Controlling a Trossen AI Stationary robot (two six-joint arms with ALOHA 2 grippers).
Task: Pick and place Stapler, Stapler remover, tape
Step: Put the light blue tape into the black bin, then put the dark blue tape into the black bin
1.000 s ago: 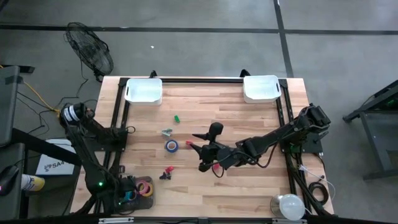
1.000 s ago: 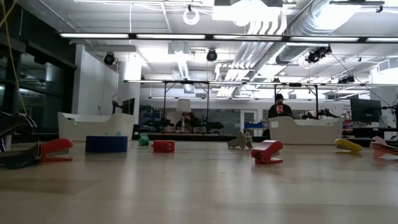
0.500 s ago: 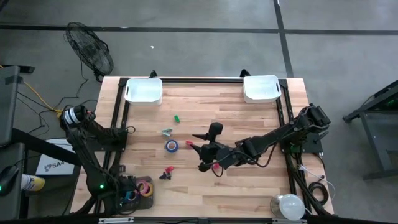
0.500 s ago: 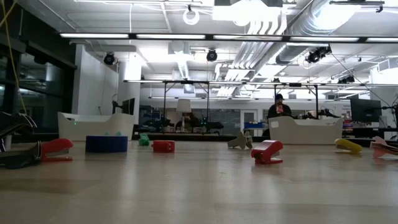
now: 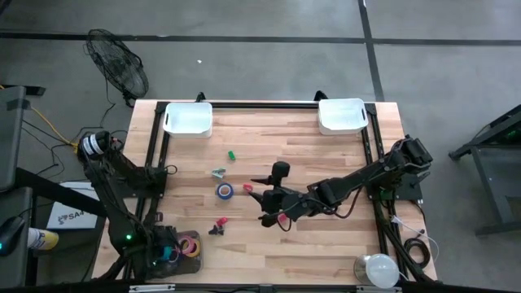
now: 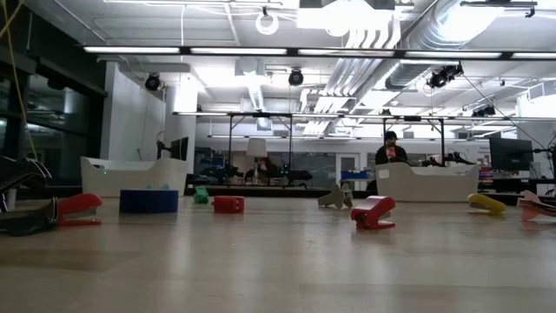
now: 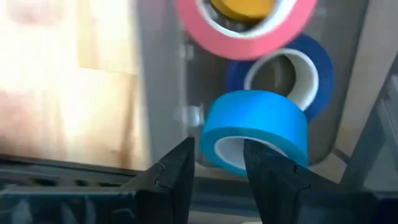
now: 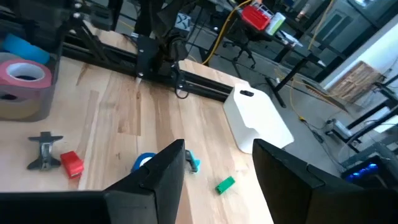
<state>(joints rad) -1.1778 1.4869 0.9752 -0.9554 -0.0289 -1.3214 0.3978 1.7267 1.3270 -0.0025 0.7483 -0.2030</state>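
1. So far, the tape is the part of the task furthest along: a pink roll (image 7: 249, 51), a dark blue roll (image 7: 320, 81) and a light blue roll (image 7: 255, 124) are gathered in the dark tray (image 5: 199, 254) at the near left corner of the surface (image 5: 326, 252).
2. The left end effector (image 7: 217, 142) hangs over that tray, right at the light blue roll. It has let the roll go, so I would count this roll as delivered and released.
3. Another blue tape roll (image 5: 225, 190) lies out on the bare wood near the middle, well apart from the tray. It is not yet collected.
4. The stapler remover (image 5: 218, 172) sits just beyond that roll, untouched, as far as I can judge.
5. A red stapler (image 6: 372, 211) stands on the surface in the low view, also not yet placed.
6. The right end effector (image 8: 219, 149) reaches toward the middle of the surface, released and carrying nothing.
7. Both white bins (image 5: 188, 119) at the far edge look empty from above.
8. My judgement: roughly the first part is done, with one tape roll, the stapler and the stapler remover left.
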